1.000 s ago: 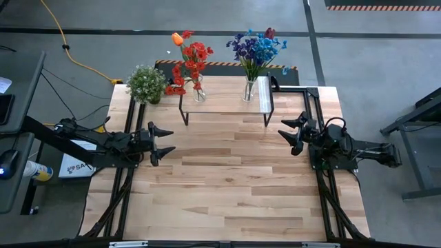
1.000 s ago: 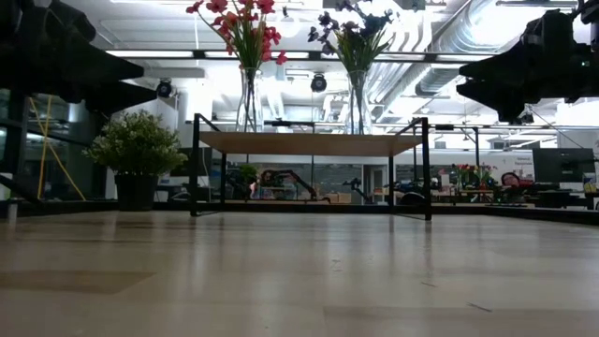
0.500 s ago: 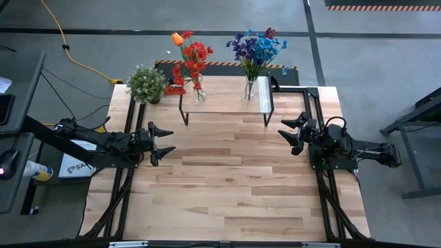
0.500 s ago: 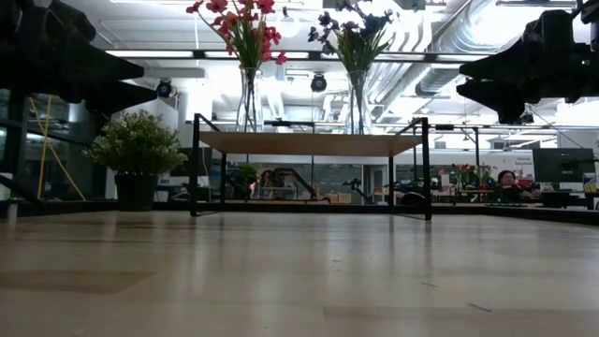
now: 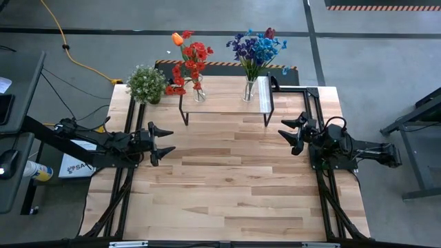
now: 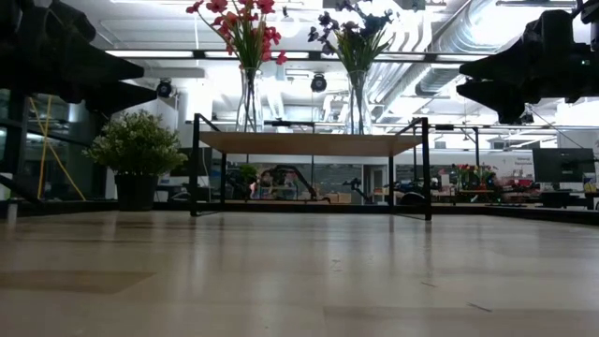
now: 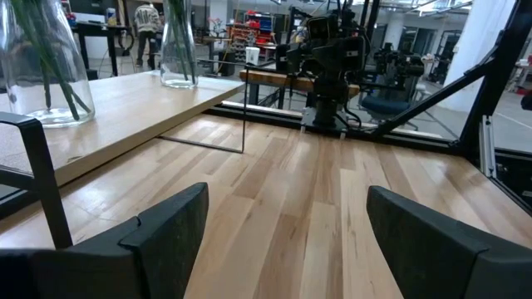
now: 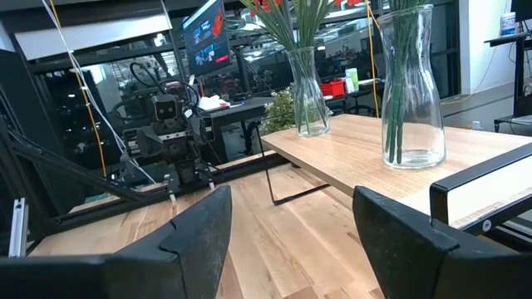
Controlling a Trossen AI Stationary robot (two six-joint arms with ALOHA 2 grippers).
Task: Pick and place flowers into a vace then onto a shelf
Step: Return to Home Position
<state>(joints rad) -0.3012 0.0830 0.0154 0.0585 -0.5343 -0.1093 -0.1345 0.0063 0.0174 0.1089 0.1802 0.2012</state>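
Pale wood table (image 5: 227, 186) bearing the shelf (image 5: 224, 105) stands on grey floor (image 5: 372, 41).

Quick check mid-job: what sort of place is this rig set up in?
Most likely an industrial robotics lab or workshop: a bare concrete floor with hazard-striped tape, exposed ceiling ducts in the low view, and a yellow cable trailing across the floor.

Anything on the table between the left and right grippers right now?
Nothing. In the high view the left gripper and right gripper face each other, both open, across bare table; the shelf stands farther back, off that line.
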